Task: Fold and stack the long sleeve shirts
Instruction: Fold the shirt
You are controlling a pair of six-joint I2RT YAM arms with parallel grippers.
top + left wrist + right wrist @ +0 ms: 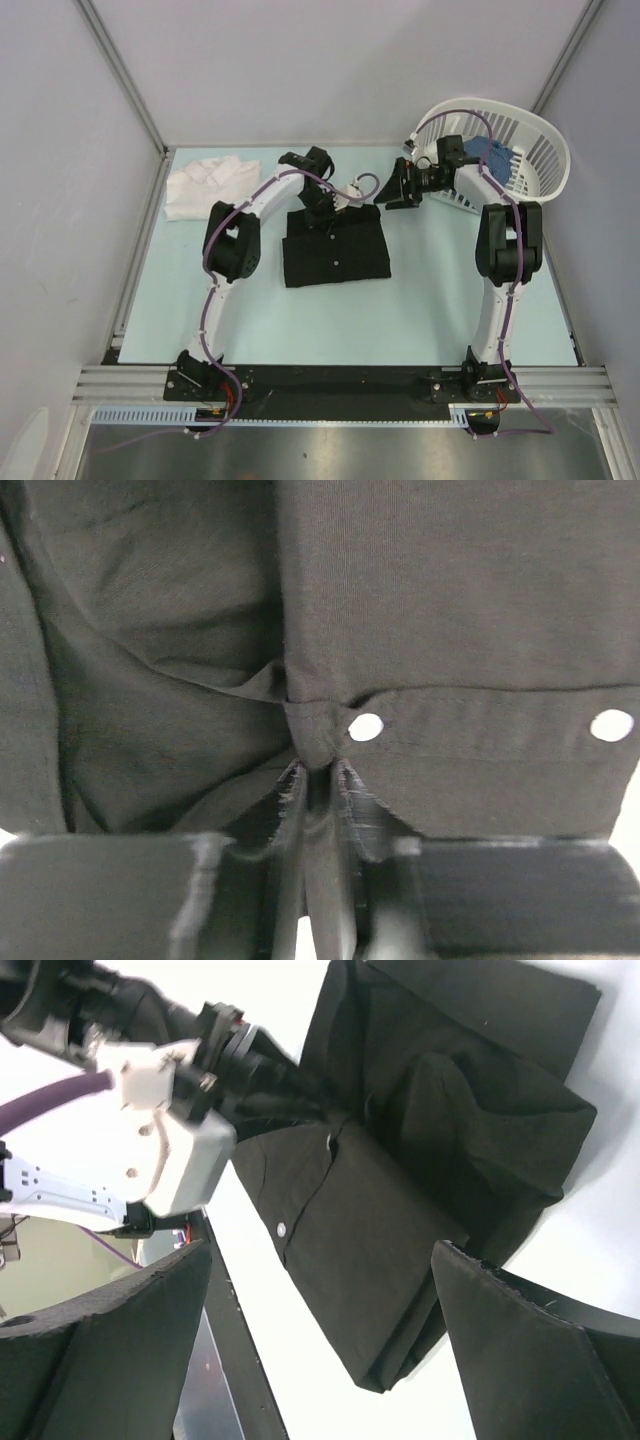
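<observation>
While the black shirt [335, 250] lies folded on the desk [430, 300], left gripper [322, 208] at its far edge, white shirt [205, 185] far left, left wrist, jaws pinching a black pucker beside a button [366, 726], right wrist, right gripper [320, 1260] spread wide, facing it

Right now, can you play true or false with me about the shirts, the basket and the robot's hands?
1. The black shirt lies folded on the table. True.
2. The white shirt is inside the basket. False: it lies crumpled at the table's far left corner.
3. The right gripper is open and holds nothing. True.
4. The basket is black. False: it is white, at the far right.
5. The left gripper is at the black shirt's buttoned edge. True.
</observation>
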